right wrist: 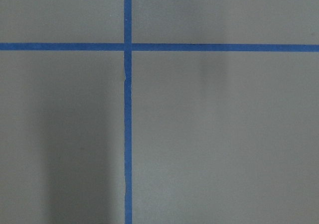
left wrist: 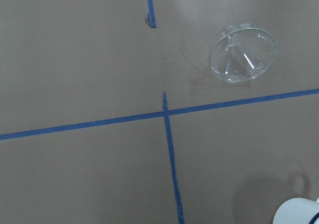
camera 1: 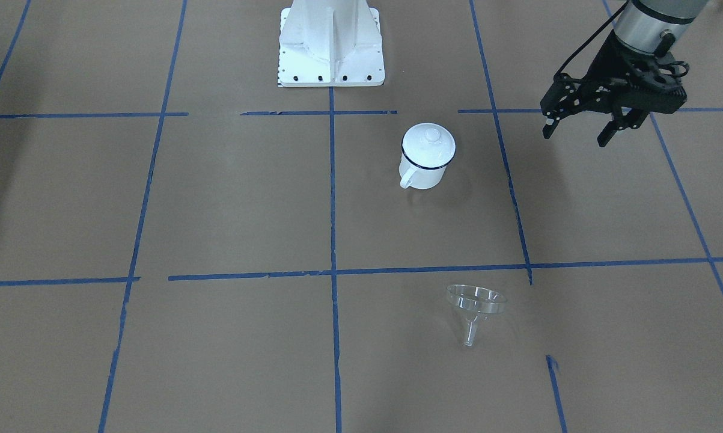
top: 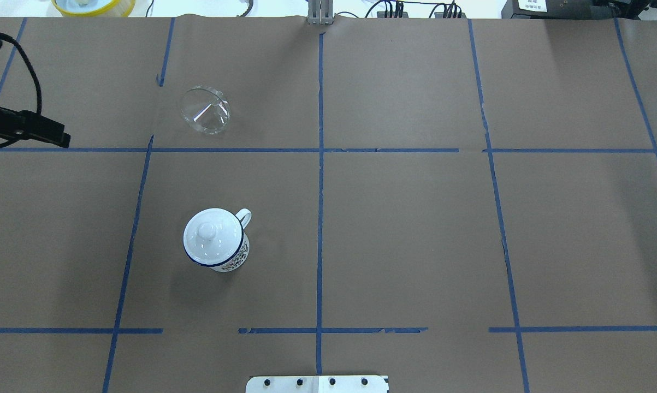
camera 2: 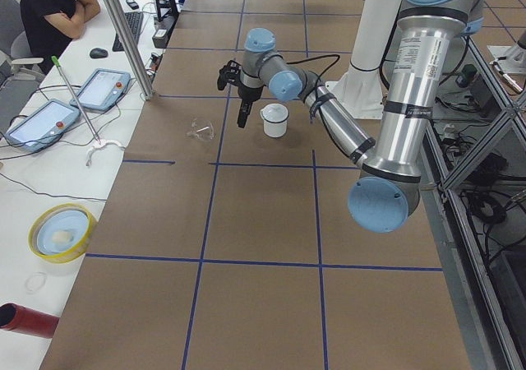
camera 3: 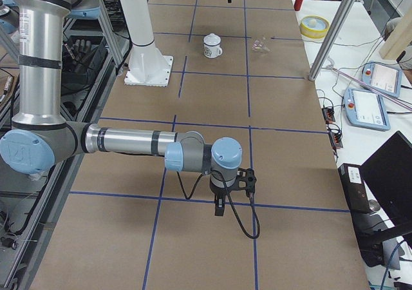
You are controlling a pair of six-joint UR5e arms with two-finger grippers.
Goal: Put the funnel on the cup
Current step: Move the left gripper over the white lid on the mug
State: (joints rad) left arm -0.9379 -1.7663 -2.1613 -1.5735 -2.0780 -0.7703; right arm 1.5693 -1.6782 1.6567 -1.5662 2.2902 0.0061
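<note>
Funnel [camera 1: 475, 304] lies tipped over, well apart from the cup [camera 1: 424, 168], whose lid [camera 1: 428, 143] is on. Left gripper [camera 1: 574, 137] hangs open and empty; best to come down slowly and pinch its thin edge softly. Right gripper [camera 3: 219, 207]: can't tell if open.

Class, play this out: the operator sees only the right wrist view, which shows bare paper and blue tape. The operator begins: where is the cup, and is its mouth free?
Observer: The cup stands upright on the robot's left half, and a white lid covers its mouth.
Operator: And the funnel?
Observer: The funnel lies on its side, farther from the robot than the cup and apart from it.
Operator: Which gripper is nearer?
Observer: The left gripper. It hangs open and empty in the air, off to the cup's side. The right gripper is far off at the other end.
</note>
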